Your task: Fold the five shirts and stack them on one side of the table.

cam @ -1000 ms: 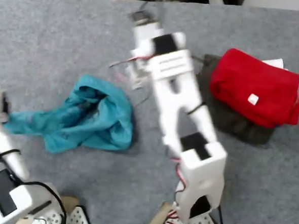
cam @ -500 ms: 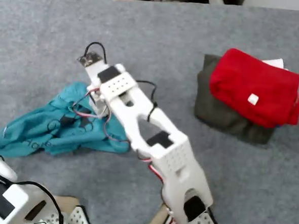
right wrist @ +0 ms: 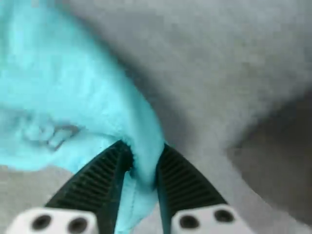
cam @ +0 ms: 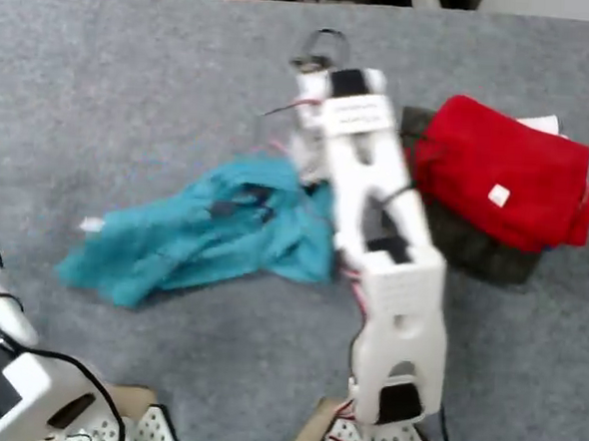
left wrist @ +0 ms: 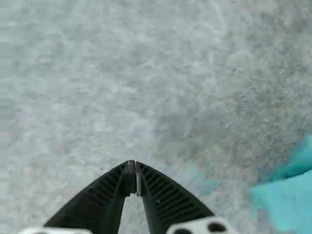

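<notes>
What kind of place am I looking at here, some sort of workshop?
Probably a robotics test bench, not a laundry: the white right arm and left arm stand at a grey felt-covered table, with a crumpled teal shirt and a stack of folded shirts to practise on.

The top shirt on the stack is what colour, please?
The shirt is red; high view.

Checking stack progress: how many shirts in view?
3: red shirt folded atop dark shirt, off to one side; teal shirt crumpled mid-table, held by right gripper. White edge behind them may be another.
</notes>
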